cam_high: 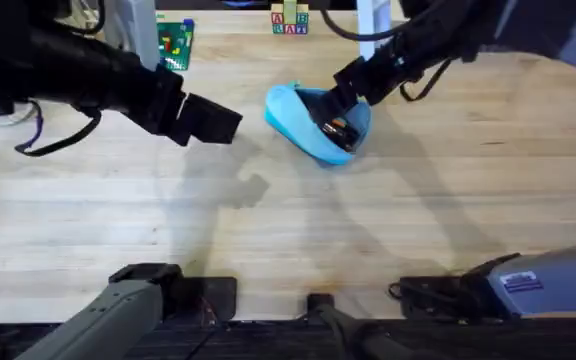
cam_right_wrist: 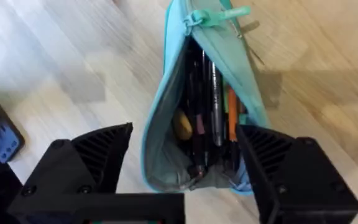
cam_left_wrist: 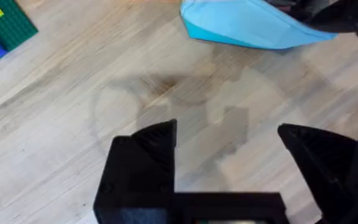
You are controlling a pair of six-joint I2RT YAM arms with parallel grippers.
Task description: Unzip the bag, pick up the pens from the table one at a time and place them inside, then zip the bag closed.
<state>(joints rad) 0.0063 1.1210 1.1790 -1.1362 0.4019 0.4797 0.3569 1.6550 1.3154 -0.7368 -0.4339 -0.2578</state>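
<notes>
Light sky-blue soft fabric pencil pouch, the bag (cam_high: pixel 316 122), lies on the pale plank wooden table (cam_high: pixel 288 220) toward the far middle, mouth unzipped and gaping. Right wrist view shows several pens (cam_right_wrist: pixel 211 106) already packed lengthwise inside, orange and dark barrels, small teal zipper pull (cam_right_wrist: pixel 219 15) parked at the far end of the opening. Right tool (cam_right_wrist: pixel 182 155) sits right over the open mouth, fingers spread wide either side of the pouch and gripping nothing, probably just after a drop-in or lining up for the zip. Left tool (cam_left_wrist: pixel 229 155) hovers over bare table left of the bag, also wide open and empty, kept clear so it doesn't crowd the pouch. No loose pens visible on the table, so loading looks finished; zipping closed likely remains. Green studded brick baseplate (cam_high: pixel 174 44) at the far edge, irrelevant.
</notes>
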